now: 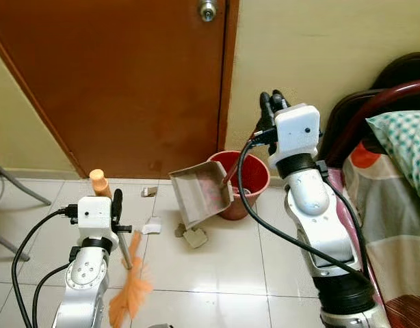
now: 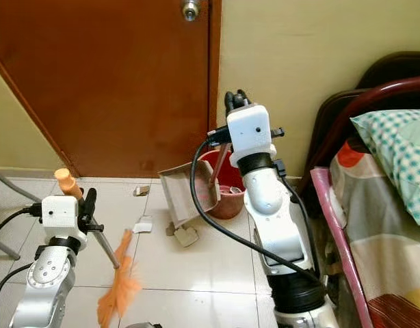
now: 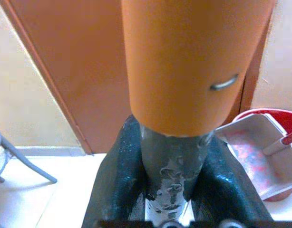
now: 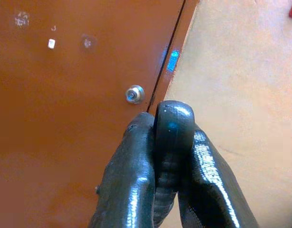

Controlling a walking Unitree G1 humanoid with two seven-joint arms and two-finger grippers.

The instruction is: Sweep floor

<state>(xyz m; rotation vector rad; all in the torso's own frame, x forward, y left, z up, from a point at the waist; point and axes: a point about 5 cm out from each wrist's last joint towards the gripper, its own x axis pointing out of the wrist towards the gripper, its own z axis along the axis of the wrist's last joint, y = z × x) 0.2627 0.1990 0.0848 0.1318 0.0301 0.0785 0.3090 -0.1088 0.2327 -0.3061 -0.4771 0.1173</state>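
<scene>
My left gripper [image 1: 118, 205] is clamped round the grey shaft of the broom [image 1: 130, 287], just under its orange end cap, with the orange bristles hanging near the tiles well out from the red bucket [image 1: 247, 179]. My right gripper [image 1: 271, 104] is raised above the bucket, fingers pinched together on the black grip of the dustpan's long handle, so the dustpan [image 1: 200, 195] hangs tilted against the bucket's rim on the side nearest the broom, its mouth turned toward the floor. I judge the job partly done at best: the pan looks empty, and a crumpled scrap [image 1: 194, 236] lies just beneath the pan beside the bucket, a white piece [image 1: 152, 225] between bucket and broom, and a small bit [image 1: 149, 191] near the door [image 1: 128, 82]. Those three remain to be swept and tipped in.
</scene>
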